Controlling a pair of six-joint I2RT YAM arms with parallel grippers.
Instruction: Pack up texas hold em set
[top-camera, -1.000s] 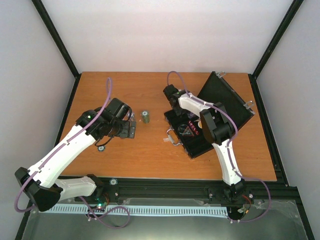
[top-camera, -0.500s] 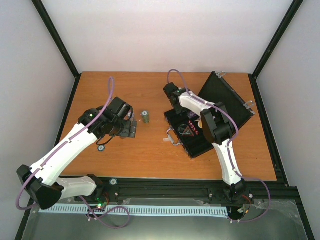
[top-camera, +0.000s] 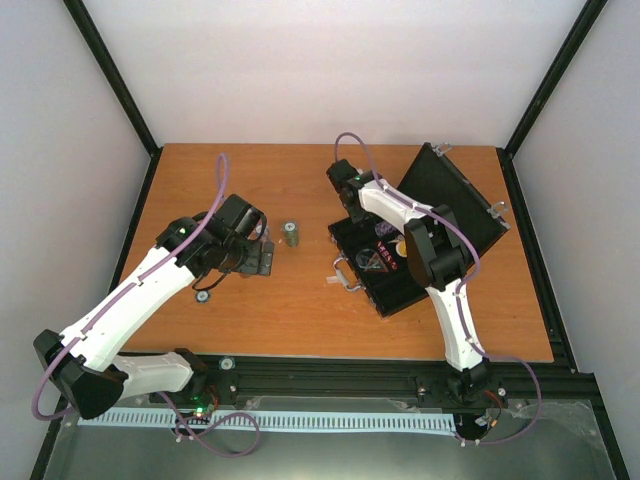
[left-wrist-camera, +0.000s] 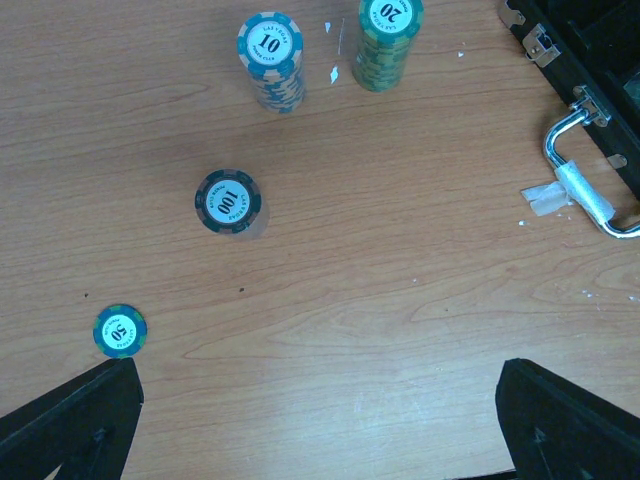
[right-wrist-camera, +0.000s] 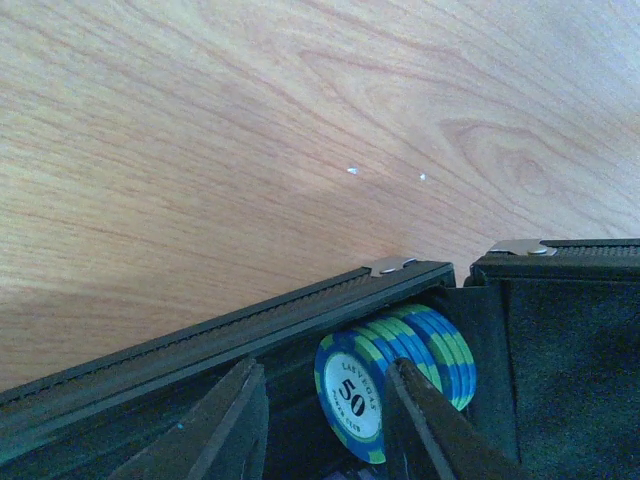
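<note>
Right wrist: right gripper (right-wrist-camera: 325, 372) parted around the 50 stack (right-wrist-camera: 435, 350), not clamped; stack lies on edge in a slot at the case (right-wrist-camera: 250, 322) corner. Left wrist: left gripper (left-wrist-camera: 318, 370) wide open, empty, above the table (left-wrist-camera: 400, 300). 10 stack (left-wrist-camera: 271, 55), 20 stack (left-wrist-camera: 385, 40), 100 stack (left-wrist-camera: 228, 202) and 50 chip (left-wrist-camera: 120, 331) loose on table, well apart from the handle (left-wrist-camera: 585, 190)

case (left-wrist-camera: 592, 48): cut by right edge | 50 chips (right-wrist-camera: 352, 400): partly behind fingers (right-wrist-camera: 432, 437)
</note>
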